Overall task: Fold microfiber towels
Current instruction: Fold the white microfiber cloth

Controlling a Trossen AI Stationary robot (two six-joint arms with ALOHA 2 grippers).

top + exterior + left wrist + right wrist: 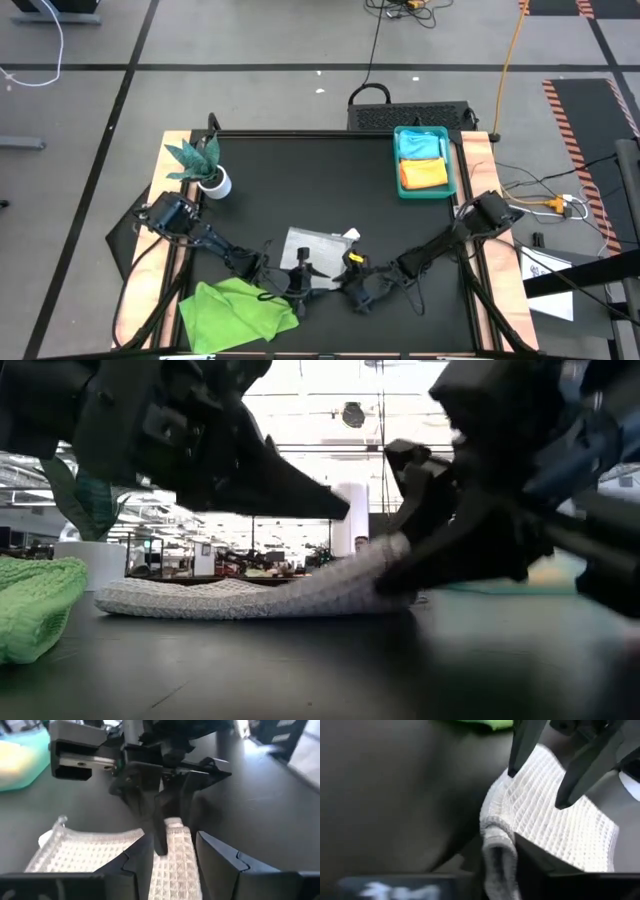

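Note:
A white-grey waffle-weave towel (315,243) lies on the black table near its front edge. Its left part rests flat (190,598) and its right end rises off the table (385,560). My right gripper (352,288) is shut on that raised end. My left gripper (300,283) hovers open just left of it, with one finger on either side of the raised strip (172,862) and its tips over the cloth (542,770). A lime green towel (240,308) lies crumpled at the near left. My right gripper pinches the white-grey towel's right end (172,824) between its two fingers (152,827), where the cloth is bunched into a rolled fold (495,845). It comes slanting down from the table's right side. That end is lifted; the rest lies slack on the table.
A teal tray (452,160) at the far right holds a blue towel (421,146) and an orange one (424,175). A small plant in a white pot (205,170) stands at the far left. Bare black tabletop (300,180) stretches across the middle.

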